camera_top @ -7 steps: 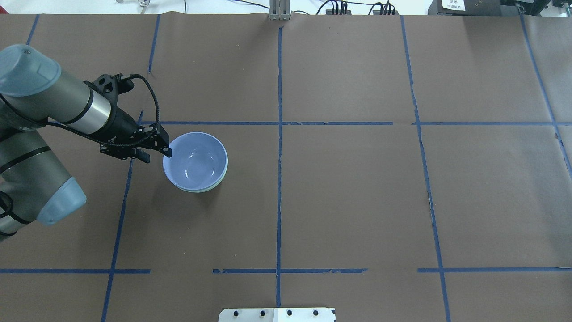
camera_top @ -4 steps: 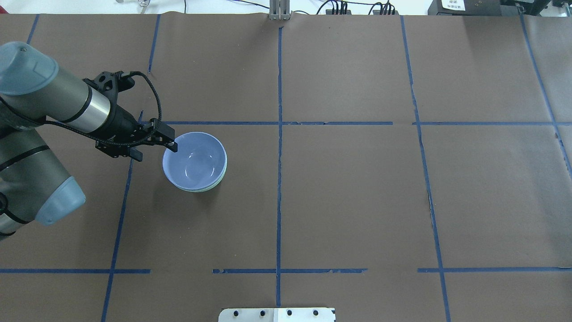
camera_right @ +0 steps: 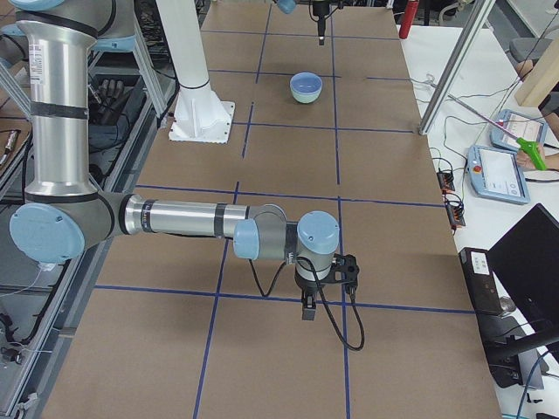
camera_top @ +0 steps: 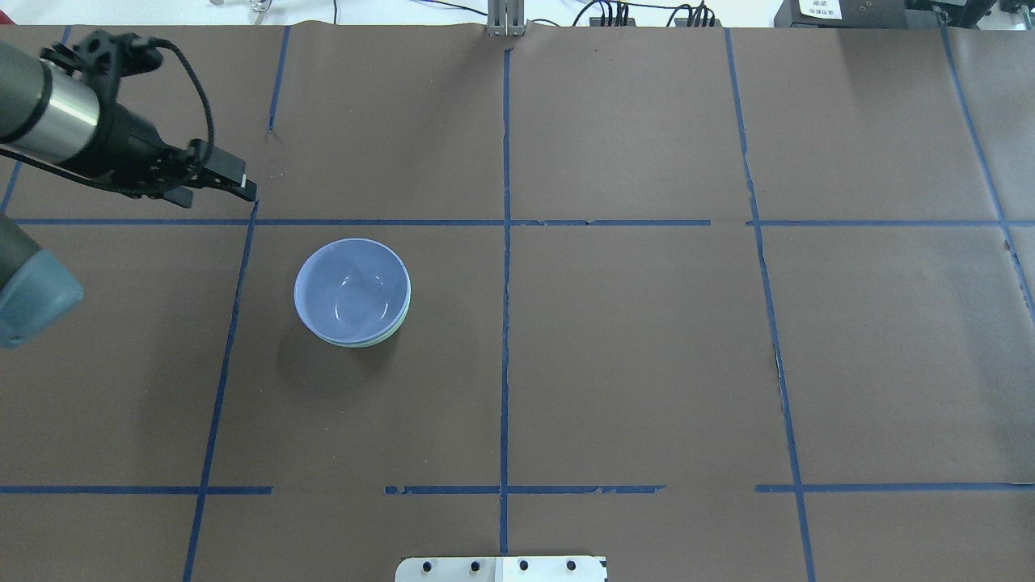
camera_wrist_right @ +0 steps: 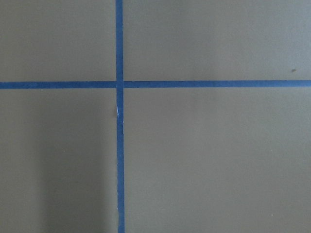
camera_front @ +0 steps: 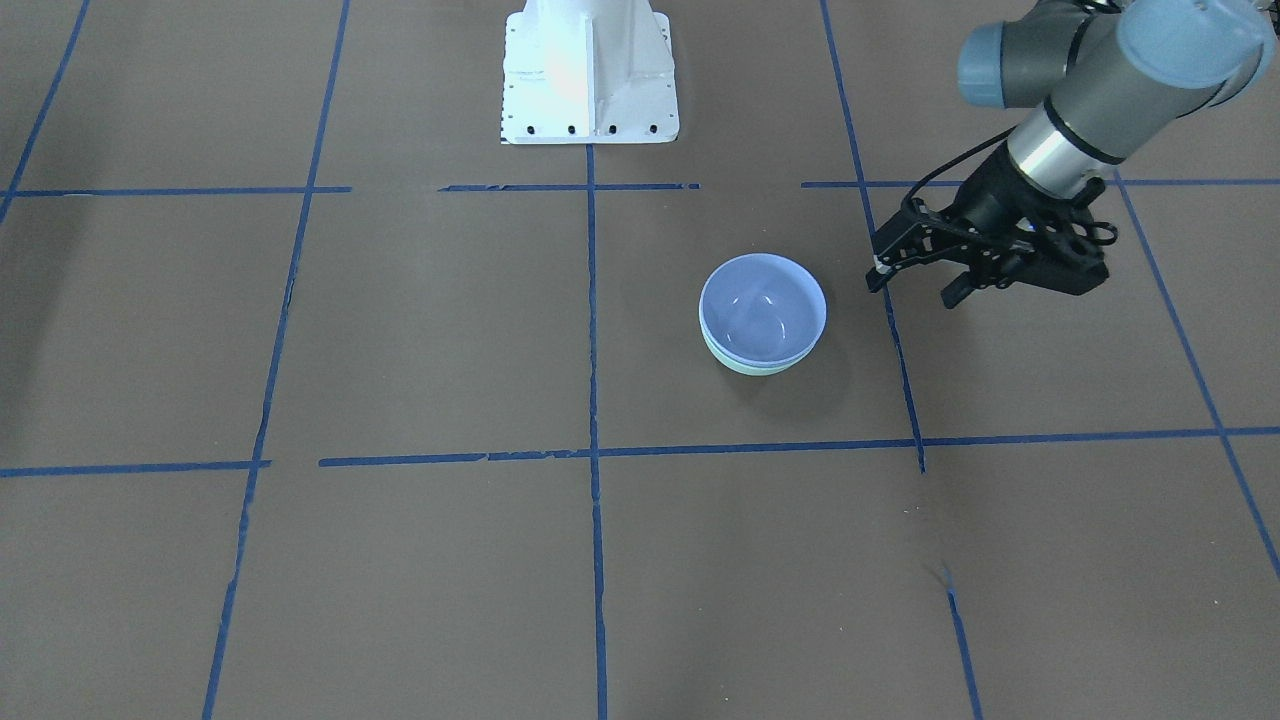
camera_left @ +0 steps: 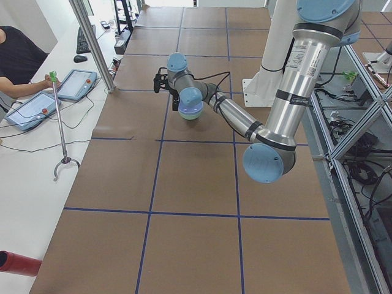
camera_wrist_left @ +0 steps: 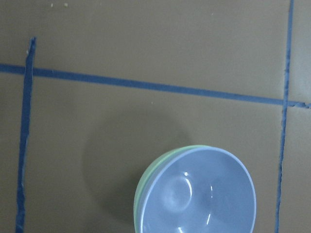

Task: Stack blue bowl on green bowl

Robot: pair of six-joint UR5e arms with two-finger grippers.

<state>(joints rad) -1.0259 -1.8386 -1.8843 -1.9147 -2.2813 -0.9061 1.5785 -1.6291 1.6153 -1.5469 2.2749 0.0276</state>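
Note:
The blue bowl [camera_top: 352, 289] sits nested inside the green bowl [camera_top: 398, 326] on the brown table, left of centre. Only the green bowl's rim edge shows beneath it. The stack also shows in the front view, blue [camera_front: 763, 308] over green [camera_front: 742, 364], and in the left wrist view, blue [camera_wrist_left: 197, 194] over green [camera_wrist_left: 144, 180]. My left gripper [camera_top: 218, 196] is open and empty, raised and off to the far left of the bowls, clear of them [camera_front: 910, 290]. My right gripper [camera_right: 307, 311] shows only in the exterior right view, near the table's right end; I cannot tell whether it is open or shut.
Blue tape lines [camera_top: 505, 242] divide the brown table cover into squares. The white robot base plate [camera_front: 590, 80] stands at the near edge. An operator [camera_left: 18, 61] with tablets sits at a side table beyond the far edge.
My left gripper has let go of the blue bowl's rim and pulled back up and to the left. The stacked bowls have stayed in place.

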